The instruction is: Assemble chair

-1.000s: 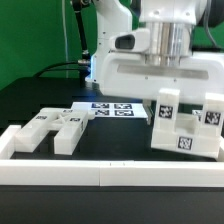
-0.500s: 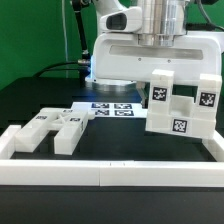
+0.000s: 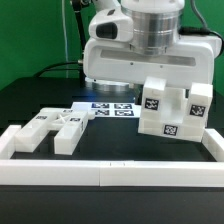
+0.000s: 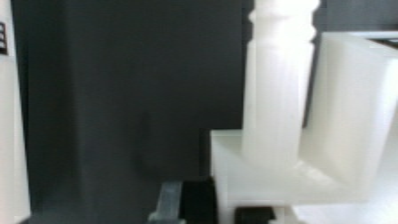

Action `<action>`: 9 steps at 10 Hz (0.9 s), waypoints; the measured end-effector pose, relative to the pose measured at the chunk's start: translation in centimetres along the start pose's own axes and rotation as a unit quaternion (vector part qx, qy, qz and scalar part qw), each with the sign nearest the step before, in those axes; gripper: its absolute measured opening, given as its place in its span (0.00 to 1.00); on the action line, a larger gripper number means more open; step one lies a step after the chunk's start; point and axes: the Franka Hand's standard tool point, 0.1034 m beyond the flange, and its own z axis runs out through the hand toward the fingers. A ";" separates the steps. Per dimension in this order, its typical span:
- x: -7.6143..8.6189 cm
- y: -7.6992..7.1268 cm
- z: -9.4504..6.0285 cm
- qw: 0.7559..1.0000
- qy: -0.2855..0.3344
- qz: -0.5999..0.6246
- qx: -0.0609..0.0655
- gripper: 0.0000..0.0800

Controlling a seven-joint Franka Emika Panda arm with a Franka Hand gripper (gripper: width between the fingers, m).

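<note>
Hanging tilted from the gripper (image 3: 163, 80) clamped on its top (fingers mostly hidden), the chair piece (image 3: 172, 112) lies crosswise, dipping toward the exterior view's right.

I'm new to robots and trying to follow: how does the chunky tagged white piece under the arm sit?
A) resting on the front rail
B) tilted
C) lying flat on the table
B: in the exterior view the piece leans, its edges and tags slanted against the level rail.

Lower centre, bare black tabletop (image 3: 110, 137) lies open between a flat white slotted plastic part (image 3: 55, 128), left, and a tagged white blocky assembly (image 3: 170, 110), right; a long low white rail (image 3: 110, 172) borders below.
</note>
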 end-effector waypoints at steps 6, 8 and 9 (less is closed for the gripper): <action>-0.4 1.7 1.1 0.978 -0.205 0.000 -0.026 0.04; -0.9 2.1 1.5 0.960 -0.278 0.003 -0.035 0.04; -0.8 2.5 1.7 0.950 -0.309 0.007 -0.041 0.04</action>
